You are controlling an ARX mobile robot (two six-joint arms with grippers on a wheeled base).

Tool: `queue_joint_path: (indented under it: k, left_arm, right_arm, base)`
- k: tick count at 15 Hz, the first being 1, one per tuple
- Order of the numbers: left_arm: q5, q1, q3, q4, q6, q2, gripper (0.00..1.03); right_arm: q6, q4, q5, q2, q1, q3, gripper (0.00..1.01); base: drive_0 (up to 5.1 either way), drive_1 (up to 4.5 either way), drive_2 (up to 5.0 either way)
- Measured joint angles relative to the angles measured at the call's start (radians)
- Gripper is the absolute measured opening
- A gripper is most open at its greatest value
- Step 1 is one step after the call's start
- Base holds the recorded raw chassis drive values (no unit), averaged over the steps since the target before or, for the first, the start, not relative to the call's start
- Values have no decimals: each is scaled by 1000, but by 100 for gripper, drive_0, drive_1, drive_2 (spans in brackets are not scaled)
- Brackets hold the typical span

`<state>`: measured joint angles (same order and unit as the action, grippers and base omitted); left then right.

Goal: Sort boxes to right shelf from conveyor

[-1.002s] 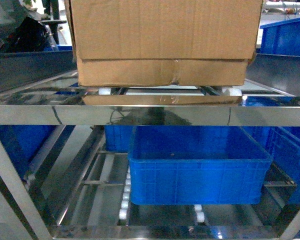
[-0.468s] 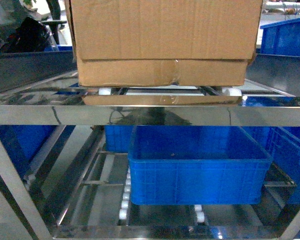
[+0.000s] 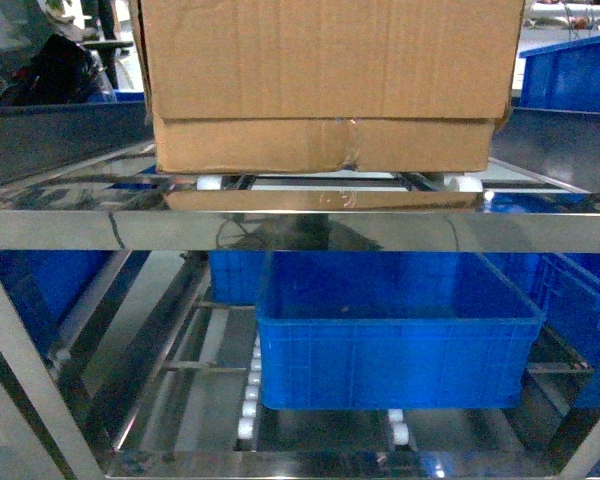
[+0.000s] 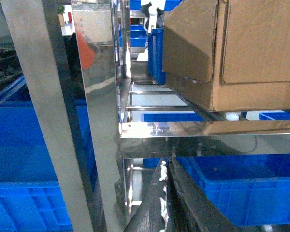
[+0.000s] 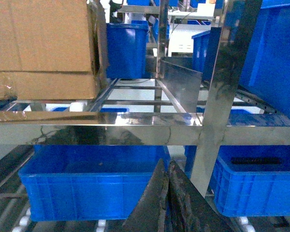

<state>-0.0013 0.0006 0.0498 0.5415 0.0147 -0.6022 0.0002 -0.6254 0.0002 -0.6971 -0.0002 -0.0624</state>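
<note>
Hands (image 4: 165, 193) shut, box (image 3: 325, 85) on shelf (image 3: 300, 228)

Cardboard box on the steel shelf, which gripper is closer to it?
Left, narrowly, I'd judge. The left gripper sits below the cardboard box and to its left; the right gripper sits below and to its right, the box filling less of that wrist view.

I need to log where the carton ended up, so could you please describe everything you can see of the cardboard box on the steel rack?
The cardboard box is large, brown and corrugated, with a creased, taped seam on its lower front. It sits upright and square on the upper tier of the stainless-steel rack, resting on small white rollers; its top runs out of the head view. The wrist views show flaps folded down its sides. No gripper touches it: the left gripper and right gripper sit lower, fingers pressed together. A blue crate stands on the tier beneath.
</note>
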Motion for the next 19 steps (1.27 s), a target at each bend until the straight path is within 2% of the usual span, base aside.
queue_joint_path:
  k: [1, 2, 7, 11, 17, 18, 19]
  left_arm:
    - [0, 0, -13, 8, 0, 25, 2]
    - [0, 0, -34, 7, 0, 40, 2]
    - [0, 0, -34, -175, 0, 230, 2]
    - [0, 0, -34, -228, 0, 293, 2]
    - [0, 0, -34, -374, 0, 435, 2]
    - [2, 0, -34, -533, 0, 535, 2]
    - [1, 0, -34, -531, 0, 597, 2]
  right_arm:
    - [0, 31, 0, 38, 0, 9, 2]
    - [0, -29, 0, 43, 0, 40, 2]
    - [0, 186, 0, 249, 0, 47, 2]
    - [0, 246, 0, 324, 0, 47, 2]
    - [0, 422, 0, 494, 0, 47, 2]
    - [-1, 439, 0, 511, 0, 47, 2]
    - [-1, 454, 0, 526, 0, 47, 2]
  base:
    - [0, 0, 0]
    - [0, 0, 0]
    - [0, 0, 0]
    - [0, 0, 0]
    - [0, 0, 0]
    - [0, 0, 0]
    - [0, 0, 0]
